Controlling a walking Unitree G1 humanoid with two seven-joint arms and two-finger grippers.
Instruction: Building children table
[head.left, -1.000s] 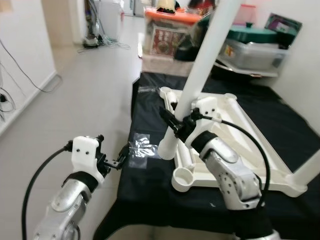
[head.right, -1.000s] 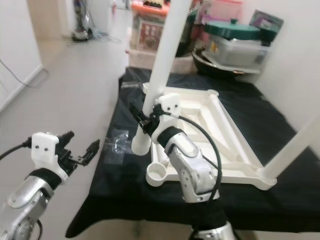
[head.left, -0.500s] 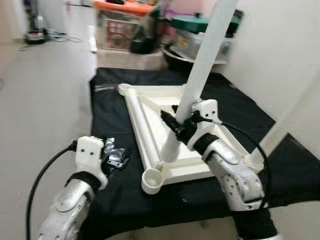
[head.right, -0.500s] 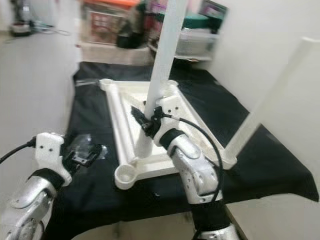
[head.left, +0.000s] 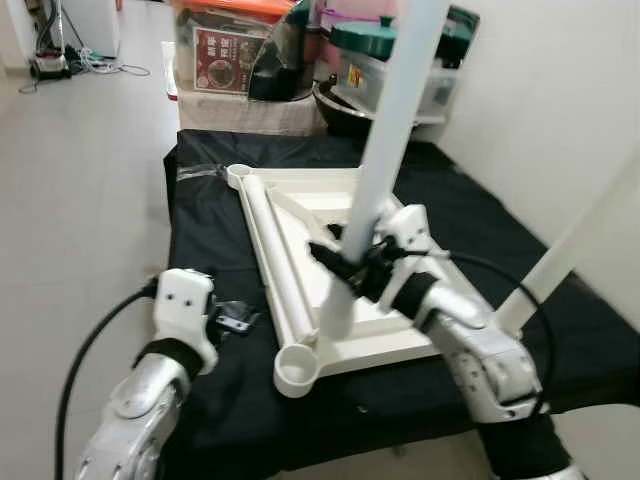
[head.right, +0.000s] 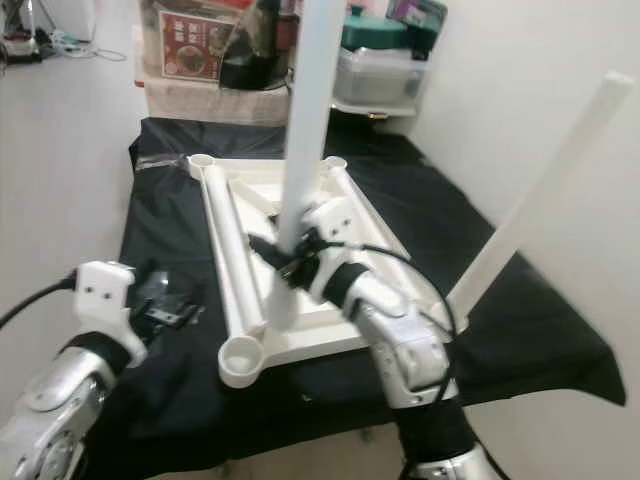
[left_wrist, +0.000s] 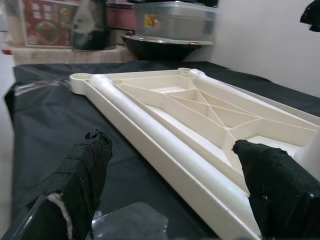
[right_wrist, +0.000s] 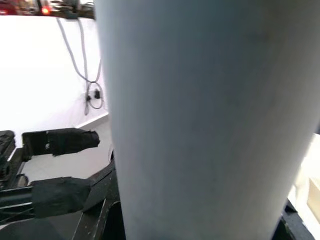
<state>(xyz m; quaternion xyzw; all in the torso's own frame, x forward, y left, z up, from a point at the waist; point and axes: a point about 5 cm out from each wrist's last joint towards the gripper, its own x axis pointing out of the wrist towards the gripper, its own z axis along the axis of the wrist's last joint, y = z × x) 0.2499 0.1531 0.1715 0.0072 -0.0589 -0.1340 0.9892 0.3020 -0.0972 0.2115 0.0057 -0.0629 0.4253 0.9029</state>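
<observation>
The right tool pinches a white table leg upright (probably to seat it) above the empty socket at the upturned tabletop's near corner, near the worktop's front edge. The left tool hovers spread beside the tabletop.

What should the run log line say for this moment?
right pincer: shut on white leg | leg: near empty corner socket | left pincer: open, idle | tabletop: upside down
</observation>
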